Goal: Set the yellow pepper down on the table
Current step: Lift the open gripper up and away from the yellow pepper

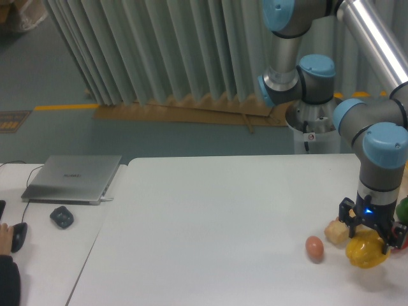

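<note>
Gripper (373,237) sits at the lower right of the frame, its dark fingers open above the yellow pepper (365,250), which is at or just above the surface of the white table (210,229); whether it rests there cannot be told. Just left of the pepper lies a pale tan block (336,231), and further left a brown egg (314,248), apart from both. Something green (403,210) shows at the right edge, partly hidden behind the arm. On the smaller desk at the left are a closed grey laptop (73,178), a dark mouse (62,217) and a person's hand (5,231) at the frame edge
</note>
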Available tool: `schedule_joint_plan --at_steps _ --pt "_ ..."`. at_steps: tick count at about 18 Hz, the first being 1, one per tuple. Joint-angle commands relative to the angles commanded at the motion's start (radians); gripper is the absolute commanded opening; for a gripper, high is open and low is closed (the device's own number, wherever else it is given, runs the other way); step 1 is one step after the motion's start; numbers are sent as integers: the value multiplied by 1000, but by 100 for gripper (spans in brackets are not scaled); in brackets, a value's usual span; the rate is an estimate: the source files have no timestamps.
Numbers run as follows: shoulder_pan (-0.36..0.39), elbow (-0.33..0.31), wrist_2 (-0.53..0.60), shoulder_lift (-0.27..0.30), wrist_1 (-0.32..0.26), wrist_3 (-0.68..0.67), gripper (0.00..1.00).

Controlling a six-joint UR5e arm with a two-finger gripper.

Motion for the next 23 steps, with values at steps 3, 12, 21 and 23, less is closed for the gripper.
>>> schedule_joint_plan --at_steps 3,12,21,23 --pt "-11 0 2 2 2 -2 95" --pt "-55 -43 92 170 -236 211 100" --pt "-160 -48 75 287 -423 362 100" --pt "-158 -45 74 287 -457 368 100"
